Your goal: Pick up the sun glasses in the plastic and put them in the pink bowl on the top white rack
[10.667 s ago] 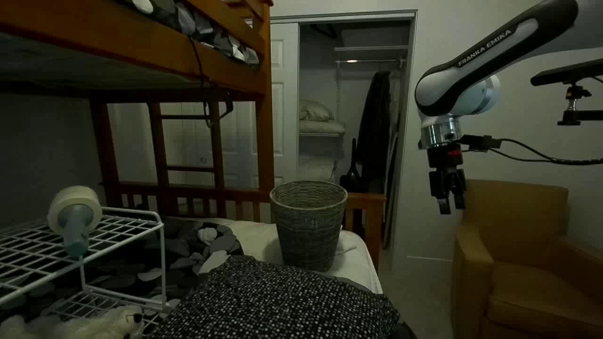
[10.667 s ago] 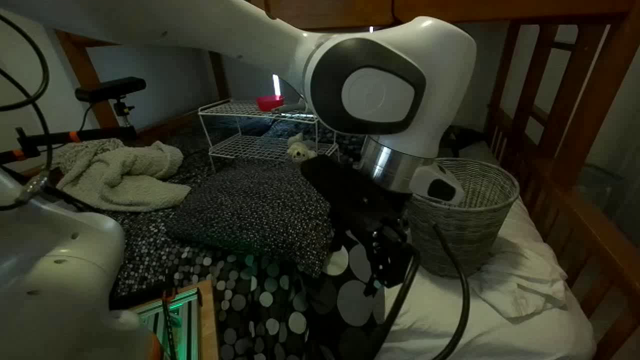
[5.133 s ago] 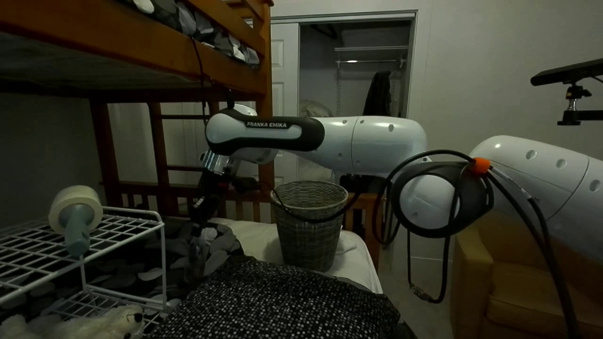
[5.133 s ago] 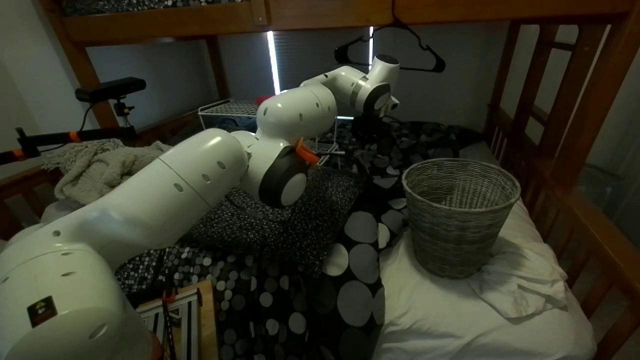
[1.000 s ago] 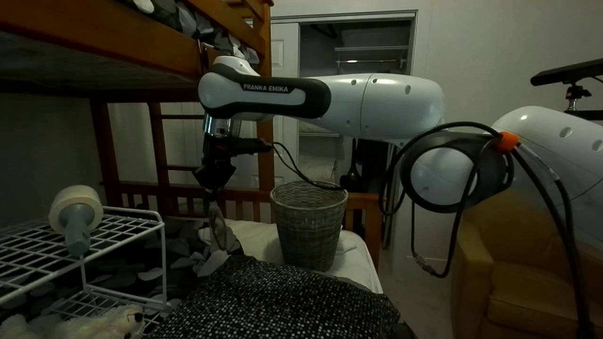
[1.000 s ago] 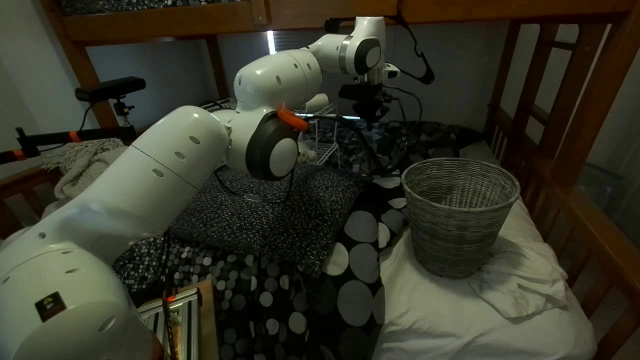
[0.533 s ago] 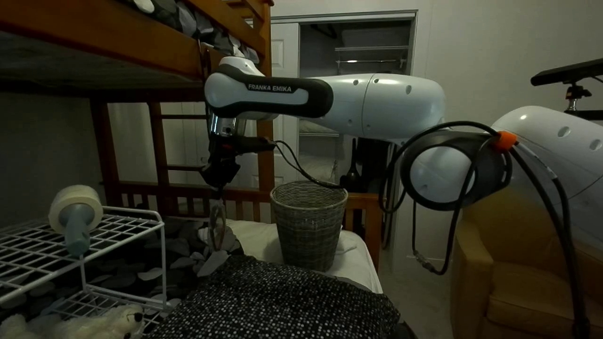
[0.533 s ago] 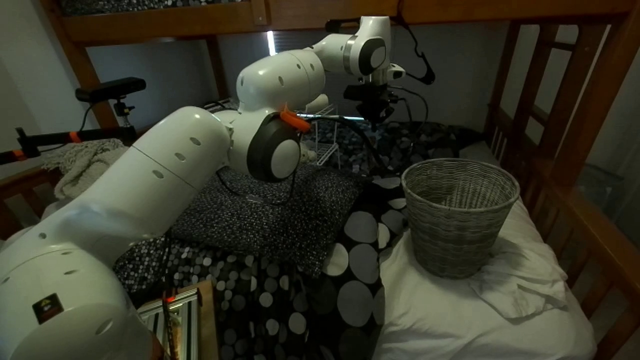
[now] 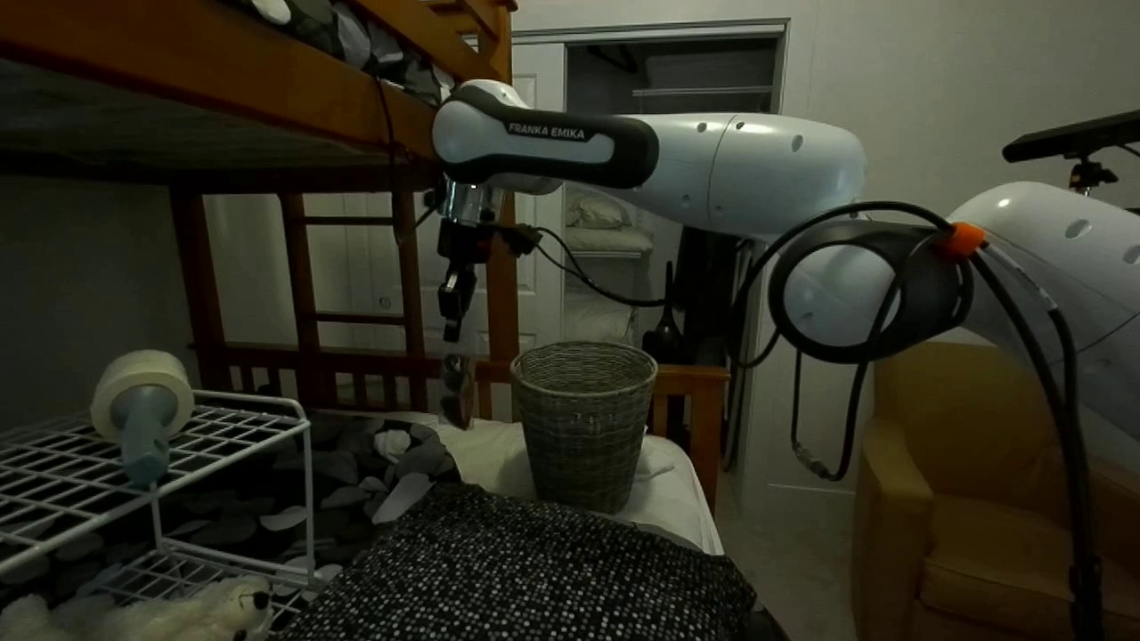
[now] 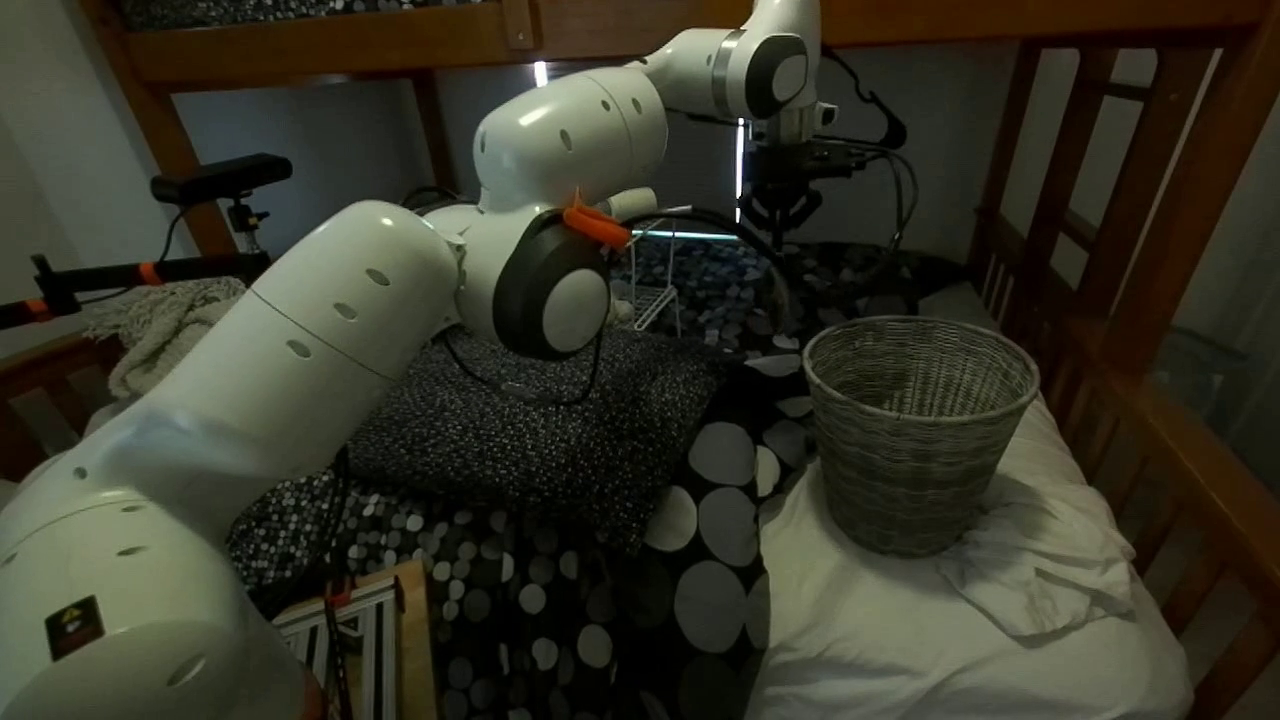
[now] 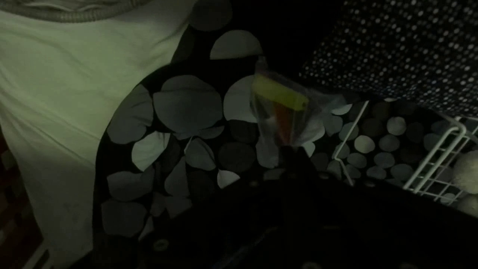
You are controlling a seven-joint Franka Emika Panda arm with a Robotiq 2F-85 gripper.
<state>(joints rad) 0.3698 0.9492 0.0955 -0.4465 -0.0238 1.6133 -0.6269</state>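
Observation:
In an exterior view my gripper (image 9: 451, 331) points down above the bed, shut on the top of a clear plastic bag. The sun glasses in the plastic (image 9: 457, 392) hang below it as dark rounded shapes. Yellow and orange show through the plastic (image 11: 280, 95) in the wrist view, just past my shut fingertips. The white rack (image 9: 309, 499) stands lower and to the gripper's left in that exterior view; its edge (image 11: 433, 160) shows at the right of the wrist view. The pink bowl is hidden or out of view.
A roller with a teal handle (image 9: 147, 436) lies on the rack's top shelf, and a white plush toy (image 9: 200, 610) lies below. A tall wicker basket (image 10: 915, 440) stands on the bed. The upper bunk rail (image 9: 356, 116) and a dark hanger (image 10: 885, 120) are close to the arm.
Since about ten seconds ago the arm has swung over the bed and the bag has been taken hold of. In the last half second the gripper rose and moved away from the rack.

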